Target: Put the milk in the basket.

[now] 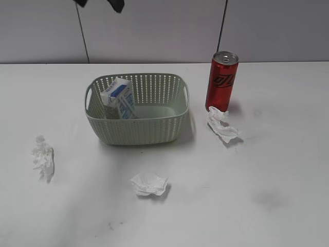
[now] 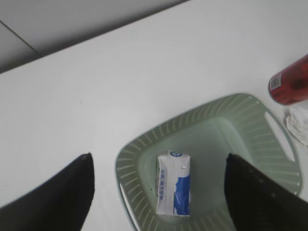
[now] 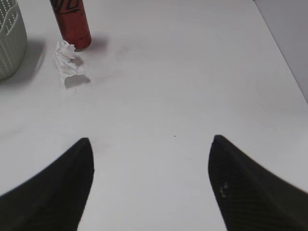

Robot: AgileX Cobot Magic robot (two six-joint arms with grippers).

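Two hands are in view, and neither holds anything. The milk (image 1: 119, 98) already lies inside the basket (image 1: 138, 131), in the middle of the exterior frame; it leans tilted against the left part of the basket's back wall, most likely because it was dropped in rather than set down flat. Judged by that, the task looks finished or nearly so.

Seen from the left wrist camera, the left hand (image 2: 159, 192) is spread wide, its two dark fingers (image 2: 65, 197) filling the lower left and lower right corners of the frame with nothing between them. The milk (image 2: 173, 190) shows directly below, between the fingers, lying on the floor of the basket (image 2: 250, 108) and clearly apart from them. In the exterior view only the dark tips of this hand (image 1: 100, 4) peek in at the top edge, well above the basket, which suits a hand that has let go and hangs clear.

The right hand (image 3: 151, 183) is also released, its fingers wide apart over bare desk (image 3: 168, 86), well away from the milk. A red can (image 1: 221, 81) stands upright just right of the basket, with a crumpled tissue (image 1: 222, 125) near its base. Two more tissues, one at the left (image 1: 43, 157) and one at the lower centre (image 1: 149, 184), lie loose on the desk in front.
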